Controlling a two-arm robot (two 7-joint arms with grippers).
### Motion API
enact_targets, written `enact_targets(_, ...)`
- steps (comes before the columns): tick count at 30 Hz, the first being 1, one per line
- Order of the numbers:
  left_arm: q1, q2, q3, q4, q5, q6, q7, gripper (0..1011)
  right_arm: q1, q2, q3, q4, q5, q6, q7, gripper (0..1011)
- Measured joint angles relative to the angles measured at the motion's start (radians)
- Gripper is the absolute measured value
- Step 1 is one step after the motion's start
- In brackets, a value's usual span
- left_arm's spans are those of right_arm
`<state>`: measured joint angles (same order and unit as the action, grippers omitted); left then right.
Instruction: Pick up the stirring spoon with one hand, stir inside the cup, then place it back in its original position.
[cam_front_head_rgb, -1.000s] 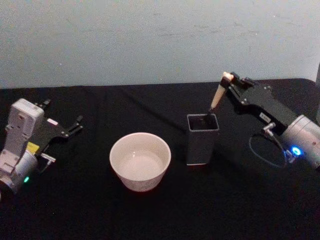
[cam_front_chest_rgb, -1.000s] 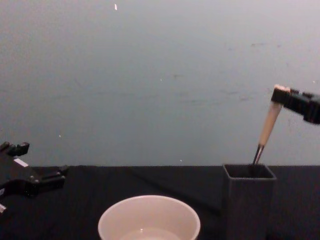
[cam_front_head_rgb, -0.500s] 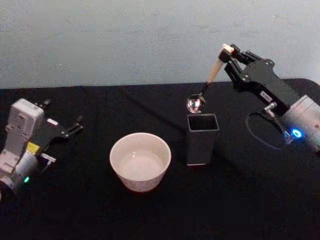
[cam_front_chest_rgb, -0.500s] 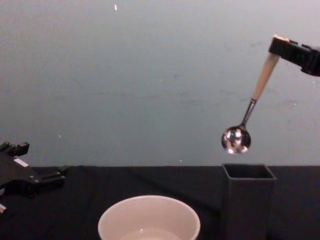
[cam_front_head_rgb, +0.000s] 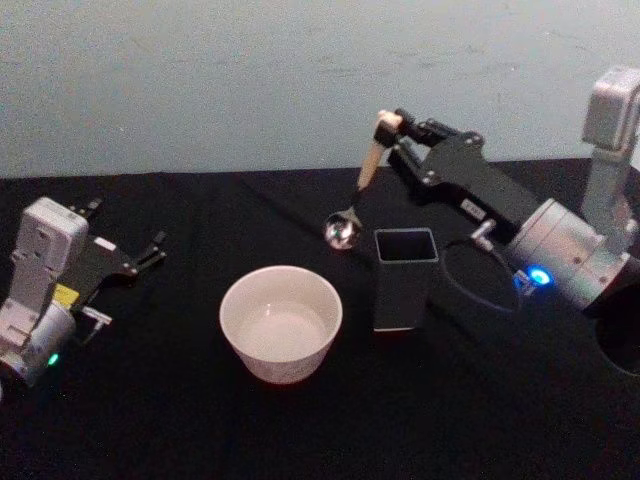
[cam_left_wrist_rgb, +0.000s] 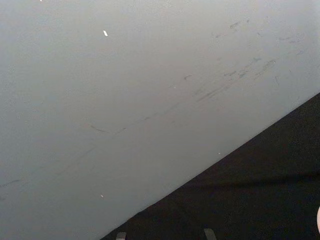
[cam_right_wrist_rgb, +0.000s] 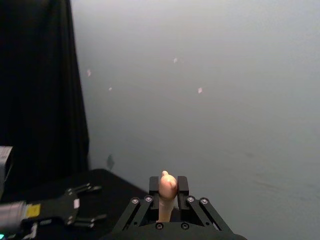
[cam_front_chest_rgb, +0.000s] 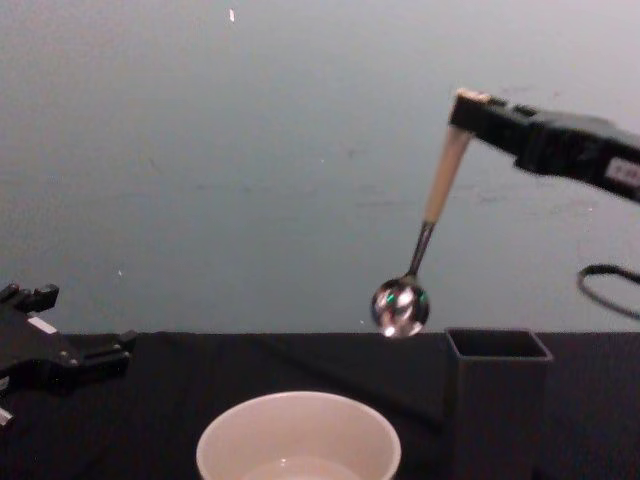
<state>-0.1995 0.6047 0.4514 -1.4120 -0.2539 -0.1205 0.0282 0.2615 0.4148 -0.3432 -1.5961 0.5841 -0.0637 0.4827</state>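
Observe the right gripper (cam_front_head_rgb: 385, 124) pinching the top of the spoon (cam_front_head_rgb: 362, 178) handle. The spoon hangs tilted in the air, its bowl just left of the holder (cam_front_head_rgb: 405, 290) and higher than the cup (cam_front_head_rgb: 281, 368). The left gripper (cam_front_head_rgb: 148, 252) is parked, spread, at the table's (cam_front_head_rgb: 200, 430) left side.

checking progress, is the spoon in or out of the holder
Out. The right gripper holds the stirring spoon, its bowl hanging above and beside the holder, toward the cup; left gripper idle far left.
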Motion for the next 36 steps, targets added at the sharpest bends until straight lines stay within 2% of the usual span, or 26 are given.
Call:
enact_targets(12, 0.0, 0.0, 0.0, 0.0, 0.0, 0.0, 0.0, 1001, 0.029, -0.013, -0.084, 0.052, -0.043, -0.004, 0.046, 211)
enact_targets(36, 0.0, 0.0, 0.0, 0.0, 0.0, 0.0, 0.0, 1001, 0.047, -0.027, -0.192, 0.125, -0.108, -0.003, 0.103, 211)
